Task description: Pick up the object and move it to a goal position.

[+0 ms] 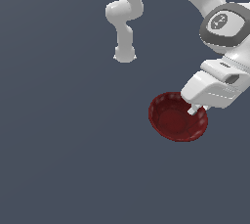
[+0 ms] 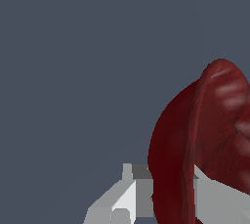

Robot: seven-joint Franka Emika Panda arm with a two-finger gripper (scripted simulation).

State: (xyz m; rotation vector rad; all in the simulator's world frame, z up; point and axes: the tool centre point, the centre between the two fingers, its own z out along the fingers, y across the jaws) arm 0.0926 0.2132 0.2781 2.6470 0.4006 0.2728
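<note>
Dark grey-blue floor fills the whole scene, flat and plain. From the exterior view, the dark red bowl point(image 1: 175, 118) is held tilted above this floor, mouth upward, and the white arm reaches down to it from above. The gripper point(image 1: 197, 108) is at the bowl's rim, on the side nearest the arm's wrist. One finger point(image 1: 193, 110) goes down inside the bowl, close to the wall; the other finger is hidden behind the hand, so from this view I cannot tell how the jaws stand.

From the wrist view, the bowl point(image 2: 215, 135) appears very close and its thin wall stands between the two grey fingers point(image 2: 117, 203). One finger is outside the wall and one point(image 2: 219, 198) is inside. Both seem to press on the wall, so the gripper point(image 2: 168, 203) is clamped on the rim.
</note>
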